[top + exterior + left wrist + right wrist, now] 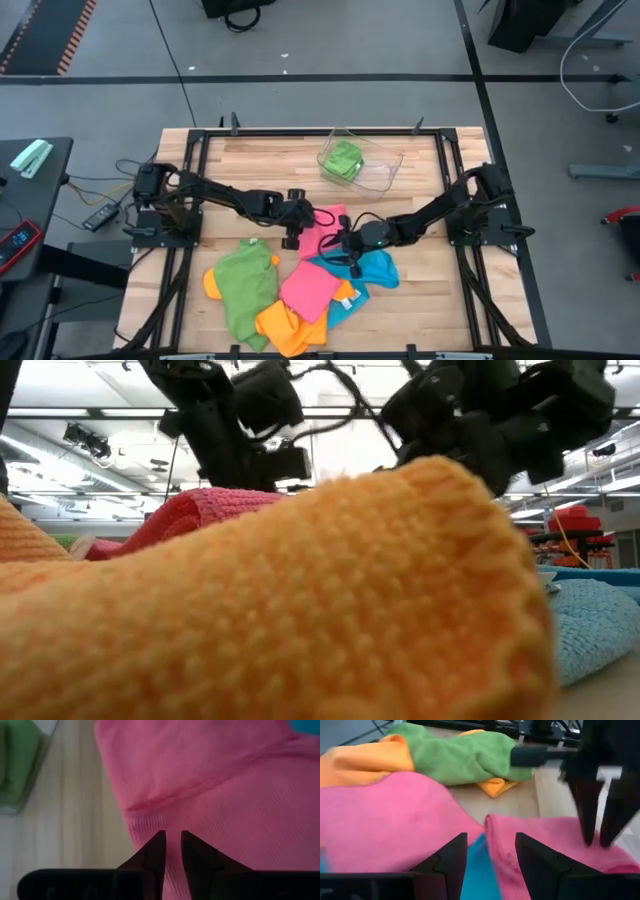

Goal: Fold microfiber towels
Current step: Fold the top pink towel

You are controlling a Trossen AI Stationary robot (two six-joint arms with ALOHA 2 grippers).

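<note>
Two grippers meet over one pink microfiber towel (325, 232) lying partly folded near the middle of the wooden worktop (420, 300). The left gripper (171, 851) hangs directly above the towel's left edge, its fingers nearly together with only a narrow gap, and nothing can be seen between them. The right gripper (491, 852) sits just beside the towel's right end, fingers spread apart and empty, with a sky blue towel (375, 270) under it. The pink towel's long axis runs toward the far side of the worktop, and both arms are about equally near (the left looks marginally closer). Toward the near edge lies a loose heap: a green towel (243, 285), orange towels (285, 325) and a second pink towel (308, 288). Beyond, a clear plastic tray (385, 172) holds a folded green towel (343, 160). Grey floor surrounds the worktop.
</note>
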